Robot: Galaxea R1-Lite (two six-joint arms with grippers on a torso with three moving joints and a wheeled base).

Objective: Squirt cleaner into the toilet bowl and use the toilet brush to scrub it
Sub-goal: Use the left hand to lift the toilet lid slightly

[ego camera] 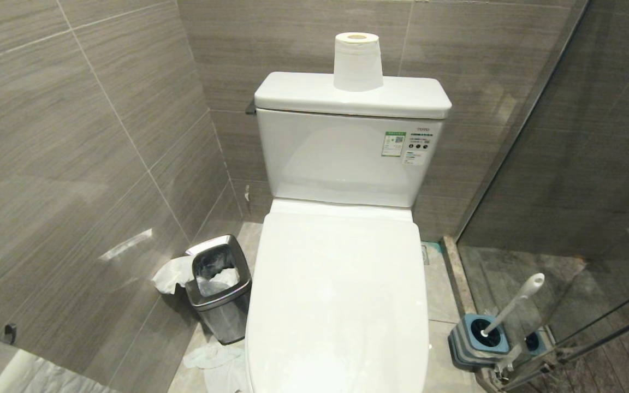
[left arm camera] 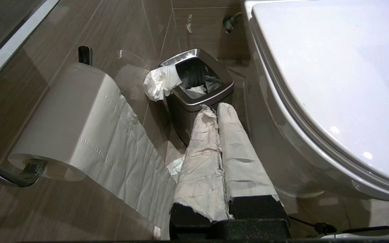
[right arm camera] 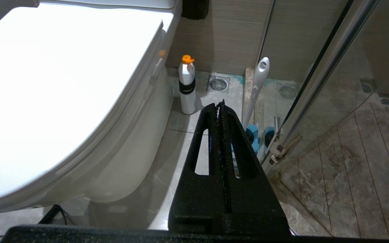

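The white toilet bowl [ego camera: 336,295] stands straight ahead with its lid down, so its inside is hidden. Its outer wall [right arm camera: 123,152] shows in the right wrist view. The toilet brush [ego camera: 514,305] leans in a square blue-grey holder [ego camera: 478,341] on the floor to the right; its white handle [right arm camera: 259,81] shows, its head is hidden. No cleaner liquid shows; a white bottle with an orange cap [right arm camera: 187,84] stands beside the toilet. My left gripper [left arm camera: 214,108], fingers wrapped in white paper, is shut and empty left of the toilet. My right gripper [right arm camera: 221,104] is shut and empty, short of the bottle and brush.
A small steel bin [ego camera: 219,289] with tissue stands left of the toilet, with paper scraps [ego camera: 213,357] on the floor. A paper roll [ego camera: 357,60] sits on the tank and another [left arm camera: 73,118] hangs on the left wall. A glass shower partition [ego camera: 593,164] closes the right side.
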